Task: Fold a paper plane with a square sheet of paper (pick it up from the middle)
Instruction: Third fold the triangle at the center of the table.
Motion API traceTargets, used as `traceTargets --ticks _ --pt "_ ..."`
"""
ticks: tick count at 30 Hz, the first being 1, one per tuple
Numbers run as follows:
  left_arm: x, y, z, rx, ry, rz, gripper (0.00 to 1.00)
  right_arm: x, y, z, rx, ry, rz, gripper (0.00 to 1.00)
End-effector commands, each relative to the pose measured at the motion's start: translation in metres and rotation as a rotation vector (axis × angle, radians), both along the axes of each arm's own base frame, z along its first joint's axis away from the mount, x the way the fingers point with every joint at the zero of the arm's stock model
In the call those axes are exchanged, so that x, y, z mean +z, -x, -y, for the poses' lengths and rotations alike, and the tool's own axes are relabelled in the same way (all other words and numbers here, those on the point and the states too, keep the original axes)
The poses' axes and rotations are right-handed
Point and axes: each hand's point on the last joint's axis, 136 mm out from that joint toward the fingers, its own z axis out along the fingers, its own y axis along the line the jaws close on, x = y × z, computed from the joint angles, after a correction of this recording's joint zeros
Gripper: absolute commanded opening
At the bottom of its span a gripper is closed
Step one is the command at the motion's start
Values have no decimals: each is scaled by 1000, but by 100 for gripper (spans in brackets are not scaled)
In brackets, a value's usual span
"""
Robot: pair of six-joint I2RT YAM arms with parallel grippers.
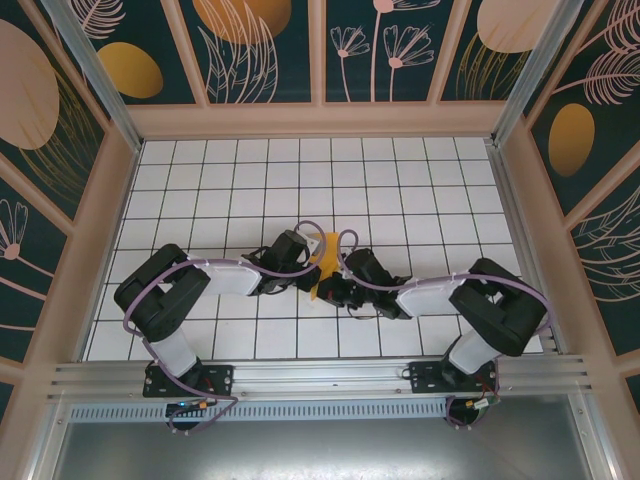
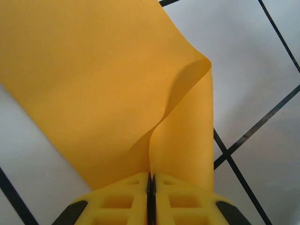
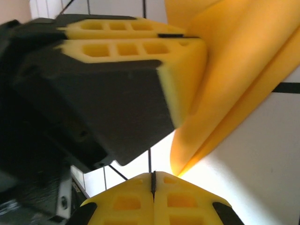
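Note:
The square sheet of paper [image 1: 323, 262] is orange-yellow and is up off the white tiles between the two arms. In the left wrist view the sheet [image 2: 93, 84] curls over in a soft fold, and my left gripper [image 2: 151, 177] is slightly open at its lower edge. My left gripper [image 1: 305, 263] meets my right gripper [image 1: 328, 288] at the table's middle. In the right wrist view the paper [image 3: 234, 70] hangs doubled beside the left gripper [image 3: 190, 38]. The right gripper [image 3: 153, 176] is shut just below. The fold's lowest tip ends right beside its fingertips, not between them.
The white tiled table [image 1: 300, 180] stretches behind the arms to the back wall. Painted panels [image 1: 60, 150] close in both sides. A metal rail [image 1: 320, 375] runs along the near edge by the arm bases.

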Motion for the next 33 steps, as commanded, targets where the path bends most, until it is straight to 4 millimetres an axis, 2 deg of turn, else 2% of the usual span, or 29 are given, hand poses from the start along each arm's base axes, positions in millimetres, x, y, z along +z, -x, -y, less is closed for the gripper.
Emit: traceTargets --ticks 1,16,33 --pt "-24 13 -12 -1 -59 -67 13 17 -8 -13 -12 -72 29 0" --pt "-24 12 -11 -3 -58 -69 14 1 -5 -18 13 -63 3 0" --pt "-28 14 -13 -3 -66 -74 14 -37 7 -6 9 22 -71 0"
